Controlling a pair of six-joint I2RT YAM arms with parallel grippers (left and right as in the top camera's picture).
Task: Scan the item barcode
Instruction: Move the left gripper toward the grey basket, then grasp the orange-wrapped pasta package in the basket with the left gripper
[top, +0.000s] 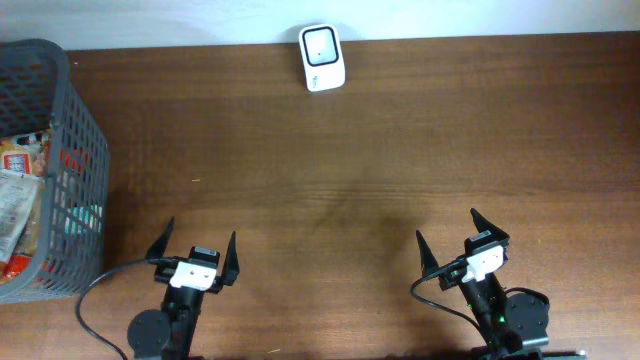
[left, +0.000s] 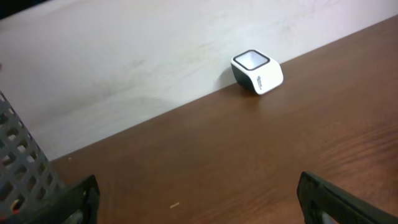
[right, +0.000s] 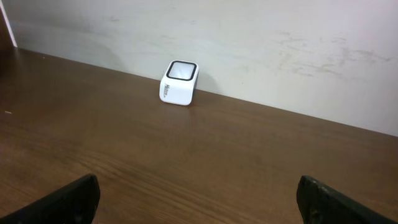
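A: Where are the items to scan?
B: Crinkly snack packets (top: 15, 190) lie in the grey plastic mesh basket (top: 85, 150) at the left edge of the brown wooden table (top: 400, 150). The small white boxy scanner (top: 322, 58) sits by the far wall.
A: And the 2 grippers?
B: The left gripper (top: 200, 230) and right gripper (top: 446, 224) gape wide and hold nothing.

No wording can be read anywhere. The small white box-shaped scanner (right: 179, 83) by the far edge of the brown wooden table (top: 400, 150) carries a short line of dark print low on one side face, seen in both wrist views but too small to make out. The crinkled red-and-white packets (top: 18, 165) in the grey plastic mesh basket (top: 85, 150) at the table's left edge show printed patches, also illegible.
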